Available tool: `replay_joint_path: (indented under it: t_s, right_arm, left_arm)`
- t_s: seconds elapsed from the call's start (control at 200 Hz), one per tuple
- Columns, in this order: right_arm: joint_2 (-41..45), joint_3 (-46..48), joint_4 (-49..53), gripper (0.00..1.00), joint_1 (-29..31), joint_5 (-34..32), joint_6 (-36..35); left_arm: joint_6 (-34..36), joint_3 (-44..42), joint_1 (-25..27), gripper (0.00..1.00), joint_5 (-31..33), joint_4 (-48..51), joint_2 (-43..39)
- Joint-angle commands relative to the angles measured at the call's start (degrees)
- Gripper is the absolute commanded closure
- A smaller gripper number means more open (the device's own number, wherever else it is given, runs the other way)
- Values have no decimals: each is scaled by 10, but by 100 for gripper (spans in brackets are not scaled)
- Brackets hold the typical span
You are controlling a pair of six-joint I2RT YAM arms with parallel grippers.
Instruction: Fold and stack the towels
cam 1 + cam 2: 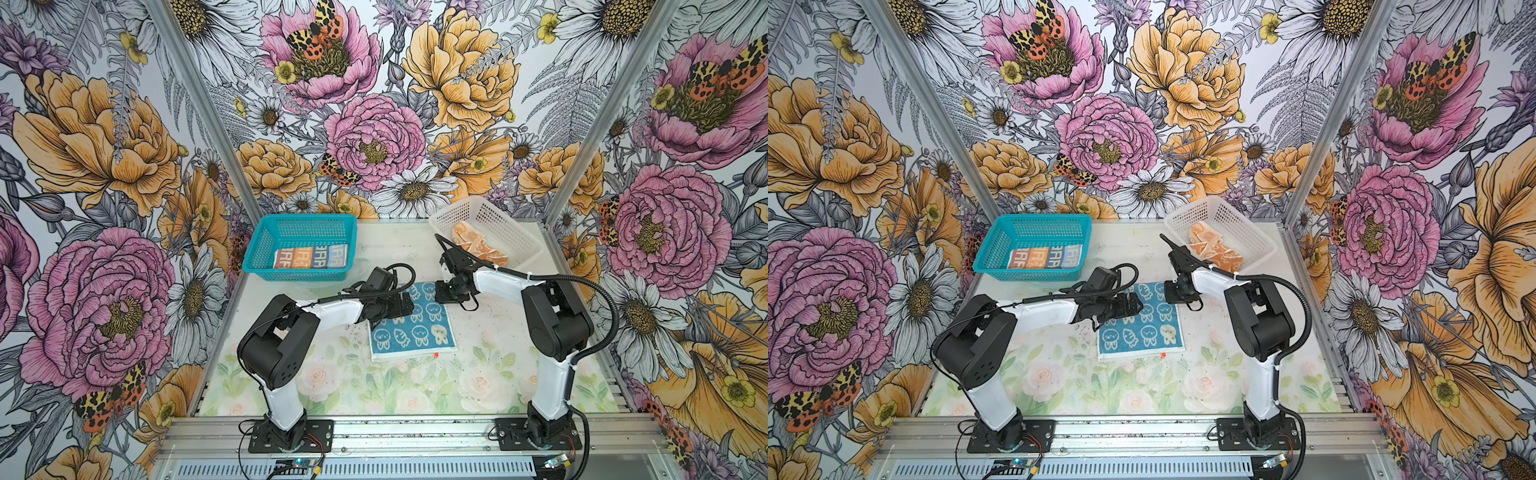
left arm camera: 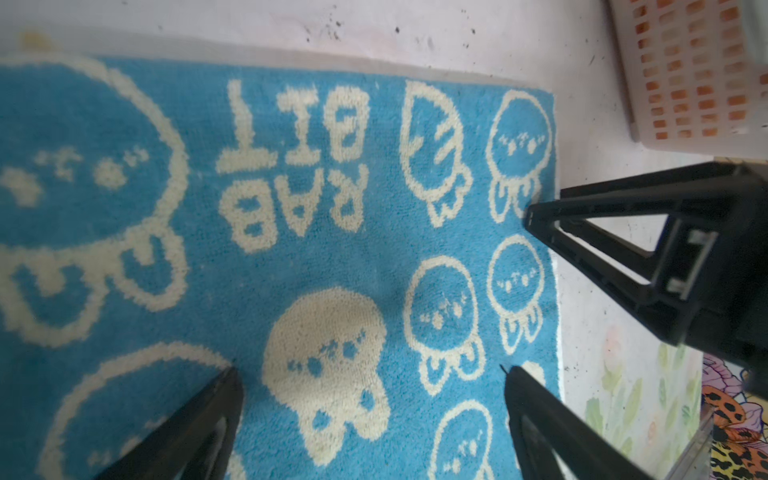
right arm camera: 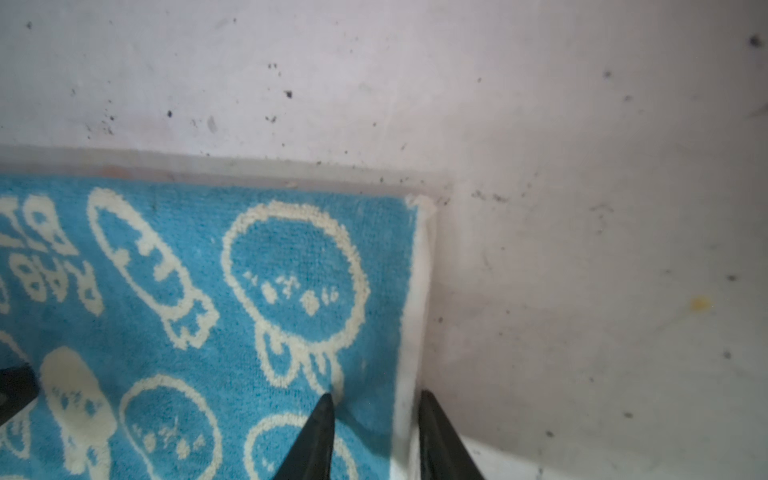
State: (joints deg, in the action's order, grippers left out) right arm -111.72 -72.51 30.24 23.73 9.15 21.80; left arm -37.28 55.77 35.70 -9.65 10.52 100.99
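Observation:
The teal bunny towel [image 1: 415, 332] [image 1: 1142, 328] lies flat and unfolded mid-table. My left gripper [image 2: 372, 370] hovers open over the towel's far left part [image 2: 324, 257], its fingers wide apart with only cloth under them. My right gripper [image 3: 376, 395] is at the towel's far right edge [image 3: 411, 291]. Its jaws stand narrowly apart astride the white hem, one finger on the blue pile, the other on the bare table. The lettered towel [image 1: 309, 257] lies folded in the teal basket [image 1: 266, 245]. The peach towel [image 1: 478, 245] lies crumpled in the white basket [image 1: 515, 232].
Both baskets stand at the back of the table, teal at the left, white at the right, close behind the right arm [image 1: 544, 316]. A small orange tag [image 1: 435, 355] shows at the towel's near right corner. Floral walls enclose the table on three sides.

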Motion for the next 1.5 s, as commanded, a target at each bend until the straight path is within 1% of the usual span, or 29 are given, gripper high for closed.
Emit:
replay_joint_path:
  t_s: [0.0,0.08,0.2,0.25,0.33,0.405,0.485,0.656,0.806,1.051,1.341,1.446,1.496]
  right_arm:
    - [3,31,-4,68,9,-15,1]
    - [19,48,-4,70,14,-14,2]
    - [55,64,-3,70,17,-6,2]
    - [71,61,-1,68,14,-8,1]
    - [82,42,1,60,4,-7,-2]
    - [67,5,10,52,-5,-3,-11]
    - [34,-38,21,48,-9,-2,-18]
    - [-34,-104,25,47,-15,1,-21]
    - [-66,-138,31,52,-18,7,-26]
    - [-98,-154,32,60,-20,11,-34]
    - [-115,-162,32,67,-21,-12,-43]
    - [-115,-156,32,73,-21,-8,-42]
    - [-117,-155,32,76,-20,-7,-43]
  left_arm:
    - [-18,-31,9,1,2,-14,-7]
    - [-24,-47,15,1,3,-15,-16]
    - [-28,-57,24,1,5,-13,-37]
    - [-22,-50,23,1,10,-3,-47]
    - [-2,-27,16,1,18,18,-61]
    - [15,-2,0,1,18,30,-65]
    - [28,25,-19,1,12,45,-60]
    - [40,56,-36,1,8,56,-59]
    - [45,59,-43,1,1,61,-53]
    - [48,54,-46,1,1,60,-39]
    - [54,55,-49,1,-1,61,-27]
    - [56,54,-58,1,0,65,-22]
    - [63,59,-64,1,12,76,-16]
